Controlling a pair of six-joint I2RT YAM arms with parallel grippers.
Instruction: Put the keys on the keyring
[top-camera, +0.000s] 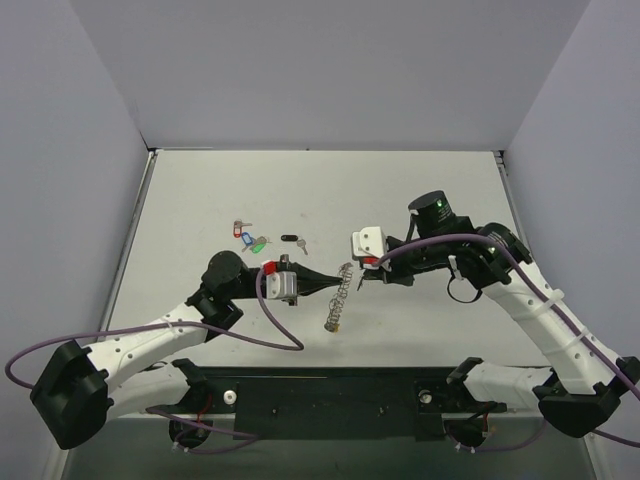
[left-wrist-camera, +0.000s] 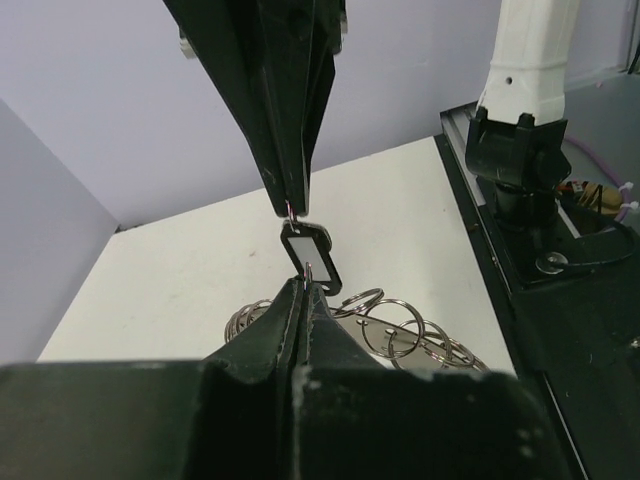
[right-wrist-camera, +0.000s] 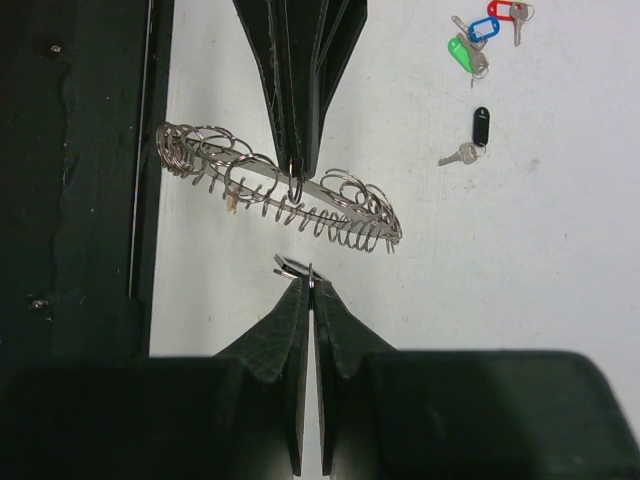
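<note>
The keyring (top-camera: 340, 298), a wire loop fringed with small rings, hangs between both arms at the table's middle. My left gripper (top-camera: 336, 286) is shut on one of its small rings, as the right wrist view shows at the left gripper (right-wrist-camera: 297, 178) above the keyring (right-wrist-camera: 360, 213). My right gripper (top-camera: 363, 281) is shut on the ring of a black-framed key tag (left-wrist-camera: 312, 252), which dangles just in front of the left gripper (left-wrist-camera: 304, 288). That key's blade is hidden. Loose keys lie at the back left: red and blue tags (top-camera: 243, 232), a green tag (top-camera: 258, 245) and a black tag (top-camera: 291, 238).
A black base rail (top-camera: 330, 390) runs along the near edge. Purple cables (top-camera: 270, 335) loop beside each arm. Grey walls close the table at the back and sides. The right arm's white link and base (left-wrist-camera: 520, 120) stand close on the right in the left wrist view.
</note>
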